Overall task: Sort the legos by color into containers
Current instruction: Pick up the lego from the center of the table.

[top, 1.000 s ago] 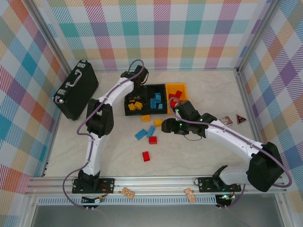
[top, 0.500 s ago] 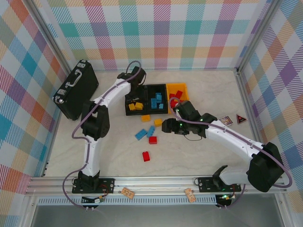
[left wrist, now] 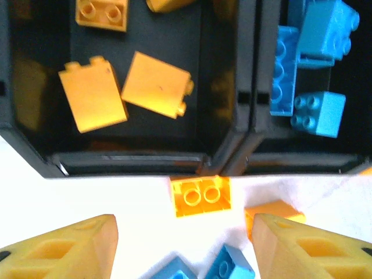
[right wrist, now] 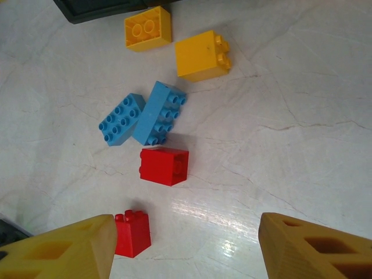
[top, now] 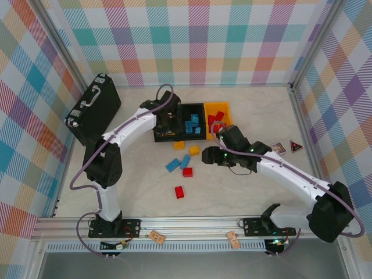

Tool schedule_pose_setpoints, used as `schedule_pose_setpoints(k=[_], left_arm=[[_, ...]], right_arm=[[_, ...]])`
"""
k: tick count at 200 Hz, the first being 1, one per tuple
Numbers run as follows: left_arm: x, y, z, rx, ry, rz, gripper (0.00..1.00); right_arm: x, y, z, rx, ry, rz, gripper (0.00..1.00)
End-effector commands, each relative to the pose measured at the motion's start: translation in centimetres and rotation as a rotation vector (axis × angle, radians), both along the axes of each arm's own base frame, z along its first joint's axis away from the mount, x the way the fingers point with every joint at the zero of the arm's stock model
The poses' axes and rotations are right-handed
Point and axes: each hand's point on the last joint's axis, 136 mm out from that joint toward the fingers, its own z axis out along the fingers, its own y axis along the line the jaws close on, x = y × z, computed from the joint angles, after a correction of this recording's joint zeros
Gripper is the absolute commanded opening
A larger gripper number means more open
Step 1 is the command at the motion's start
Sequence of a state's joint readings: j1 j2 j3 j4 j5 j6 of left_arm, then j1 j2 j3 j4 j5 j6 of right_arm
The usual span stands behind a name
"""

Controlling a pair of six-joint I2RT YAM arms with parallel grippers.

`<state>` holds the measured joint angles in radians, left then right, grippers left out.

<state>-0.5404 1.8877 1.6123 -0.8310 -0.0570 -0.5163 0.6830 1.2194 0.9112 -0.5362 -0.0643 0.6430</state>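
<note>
Overhead, the left claw (top: 167, 123) is seen above the left black bin (top: 158, 137), whose floor is largely hidden by the wrist. The right claw (top: 207, 156) is held over the worktop (top: 244, 197) just beside the loose legos (top: 187, 172); how wide either stands cannot be told from there. The middle black bin (top: 199, 109), holding blue bricks (top: 192, 123), and the yellow-orange bin (top: 225, 106), holding red bricks (top: 218, 115), are set in one row with the first. Six pieces are scattered in front of that row: two yellow, two blue, two red. Open room is left toward the near edge and the right side, while a black briefcase (top: 93, 110) is propped at the left wall and two small cards (top: 278, 148) lie on the right. From the left wrist, the fingers (left wrist: 64, 250) are shown wide apart, with nothing held or touched. Several yellow bricks (left wrist: 93, 96), hidden overhead, are revealed inside the left black bin, and a lone yellow brick (left wrist: 200, 195) is seen on the worktop just against the bin's near wall. From the right wrist, the fingers (right wrist: 314, 247) are likewise spread wide and empty over bare worktop. The two loose blue pieces (right wrist: 160, 113) are shown touching, and a red brick (right wrist: 132, 232) lies just beside one finger.
</note>
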Motion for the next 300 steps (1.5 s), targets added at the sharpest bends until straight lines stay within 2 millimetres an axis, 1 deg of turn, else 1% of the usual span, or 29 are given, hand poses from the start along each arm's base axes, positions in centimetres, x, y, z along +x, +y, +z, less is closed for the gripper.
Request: schedule_pose_setpoints(k=[1, 26, 37, 44, 64, 90, 130, 164, 190, 219, 262, 286, 295, 300], left_arm=[[-1.8, -2.2, 1.2, -0.067, -0.015, -0.026, 0.62], [-3.1, -3.9, 0.3, -0.083, 0.006, -0.038, 0.63], [-3.5, -4.6, -0.2, -0.085, 0.014, -0.037, 0.67], [-3.7, -5.0, -0.6, -0.084, 0.018, -0.036, 0.69], [-4.0, -6.4, -1.5, -0.082, 0.031, -0.044, 0.71], [-4.1, -7.9, -3.0, -0.063, 0.061, -0.059, 0.72], [-3.8, -8.8, -5.6, -0.010, 0.097, -0.062, 0.73], [-3.3, -9.3, -6.6, 0.013, 0.104, -0.060, 0.74], [-3.2, -9.5, -7.7, 0.039, 0.129, -0.066, 0.73], [-3.3, -9.6, -8.7, 0.056, 0.155, -0.067, 0.69], [-3.2, -9.8, -8.7, 0.057, 0.152, -0.065, 0.57], [-3.2, -9.8, -8.5, 0.053, 0.154, -0.067, 0.46], [-3.2, -9.9, -8.3, 0.048, 0.153, -0.071, 0.40], [-3.2, -10.0, -8.1, 0.044, 0.150, -0.074, 0.39]], right_arm=[[-0.3, -1.4, -0.3, -0.034, 0.000, -0.025, 0.66], [-0.5, -2.7, -0.6, -0.048, 0.003, -0.060, 0.66], [-0.6, -3.3, -0.8, -0.046, 0.005, -0.081, 0.67], [-0.7, -3.8, -0.9, -0.046, 0.010, -0.096, 0.69], [-0.9, -4.7, -1.4, -0.041, 0.021, -0.124, 0.70], [-1.3, -5.2, -1.8, -0.036, 0.028, -0.141, 0.70], [-1.4, -5.5, -2.4, -0.031, 0.040, -0.152, 0.70], [-1.5, -5.6, -2.9, -0.029, 0.052, -0.153, 0.70], [-1.4, -5.6, -3.3, -0.025, 0.059, -0.153, 0.69], [-1.4, -5.7, -3.6, -0.025, 0.065, -0.157, 0.70], [-1.3, -5.8, -3.6, -0.022, 0.067, -0.163, 0.69], [-1.2, -5.8, -3.4, -0.019, 0.064, -0.165, 0.69], [-1.2, -5.8, -3.3, -0.016, 0.063, -0.165, 0.69], [-1.2, -5.8, -3.3, -0.016, 0.065, -0.165, 0.69]])
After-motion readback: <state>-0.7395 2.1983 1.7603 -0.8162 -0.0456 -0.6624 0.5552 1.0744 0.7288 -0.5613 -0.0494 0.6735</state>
